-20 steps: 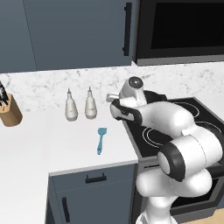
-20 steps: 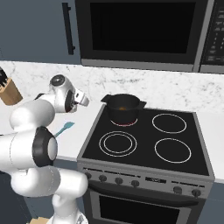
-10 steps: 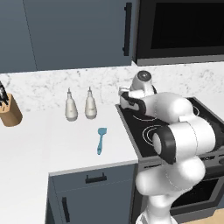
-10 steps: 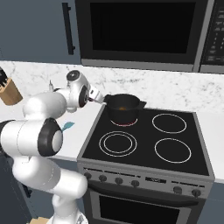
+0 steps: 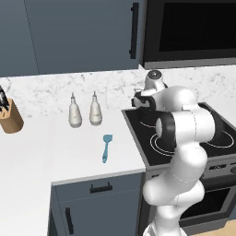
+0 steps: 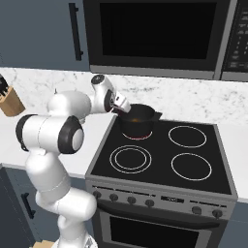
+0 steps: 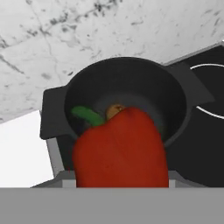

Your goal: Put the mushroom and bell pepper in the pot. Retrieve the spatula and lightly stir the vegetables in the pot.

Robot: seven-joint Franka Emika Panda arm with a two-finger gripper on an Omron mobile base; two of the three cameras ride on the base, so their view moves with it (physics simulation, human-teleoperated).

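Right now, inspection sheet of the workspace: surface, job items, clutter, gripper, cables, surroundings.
Surface: white counter left of the black stove.
Job's things: pot on the back-left burner; bell pepper held near its rim, not yet in; a brown thing, probably the mushroom, inside the pot; spatula flat on the counter.
Clutter: two spouted bottles, knife block.
Grippers: gripper shut on the bell pepper.
Cables: nothing seen.
Surroundings: microwave above the stove, grey cabinets.
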